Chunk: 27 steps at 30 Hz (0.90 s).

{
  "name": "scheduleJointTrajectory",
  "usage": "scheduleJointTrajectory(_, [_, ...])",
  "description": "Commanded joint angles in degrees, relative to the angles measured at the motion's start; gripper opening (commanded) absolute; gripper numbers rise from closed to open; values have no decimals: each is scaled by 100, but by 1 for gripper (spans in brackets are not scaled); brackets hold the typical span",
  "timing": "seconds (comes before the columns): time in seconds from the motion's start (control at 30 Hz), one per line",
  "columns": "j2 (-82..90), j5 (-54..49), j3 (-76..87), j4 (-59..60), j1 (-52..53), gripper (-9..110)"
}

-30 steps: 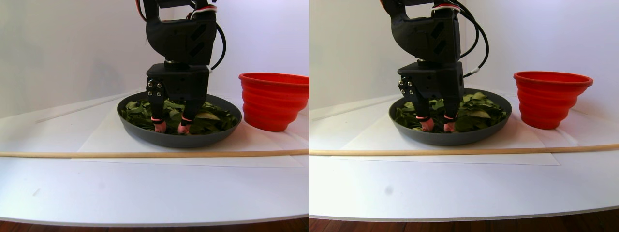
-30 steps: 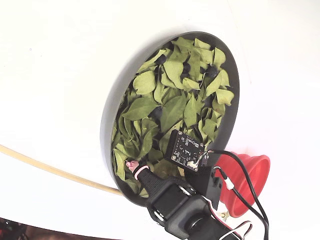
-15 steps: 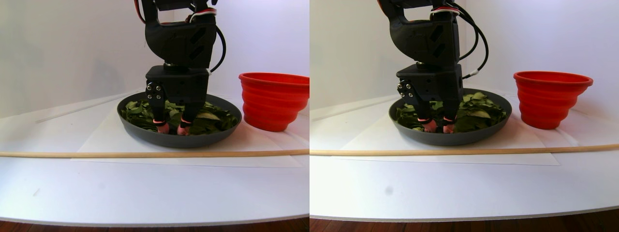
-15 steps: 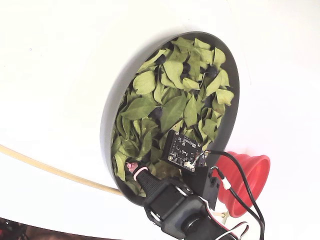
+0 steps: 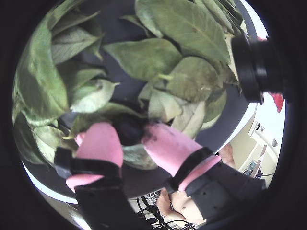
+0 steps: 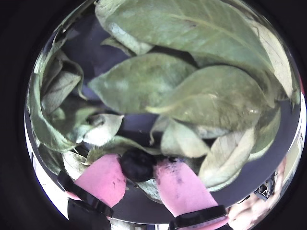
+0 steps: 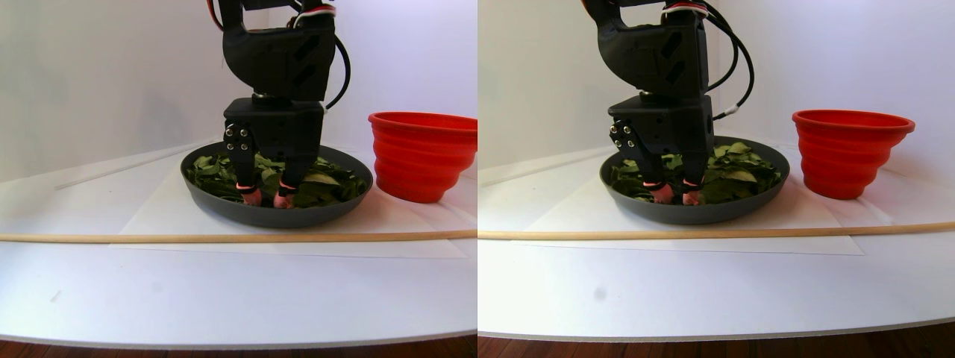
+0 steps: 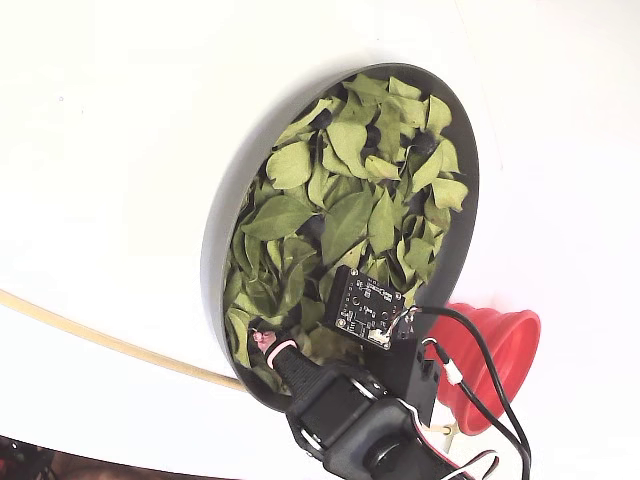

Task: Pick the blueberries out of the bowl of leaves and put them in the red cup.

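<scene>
Hand (image 6: pixel 139 179), soft pink-tipped, pinches round dark blueberry (image 6: pixel 136 165) among leaves (image 6: pixel 144 86).

One wide, shallow dark grey bowl (image 8: pixel 218 240) is sitting on the white counter (image 8: pixel 110 150), holding many green oval leaves (image 8: pixel 345 220), too many to count. One small bright red ribbed plastic cup (image 8: pixel 500 350) is standing beside it. One dark round blueberry (image 6: pixel 136 164) is showing clearly; others cannot be counted. One thin wooden stick (image 7: pixel 224 238) is lying across the counter.
</scene>
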Motion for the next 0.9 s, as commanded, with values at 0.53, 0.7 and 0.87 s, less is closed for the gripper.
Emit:
scheduleJointTrajectory(0.53, [1257,-9,97,606,-35,10])
scheduleJointTrajectory(0.7, [1564,-44,141,817,0,10])
scheduleJointTrajectory(0.87, [1846,-79,185,976,70,10])
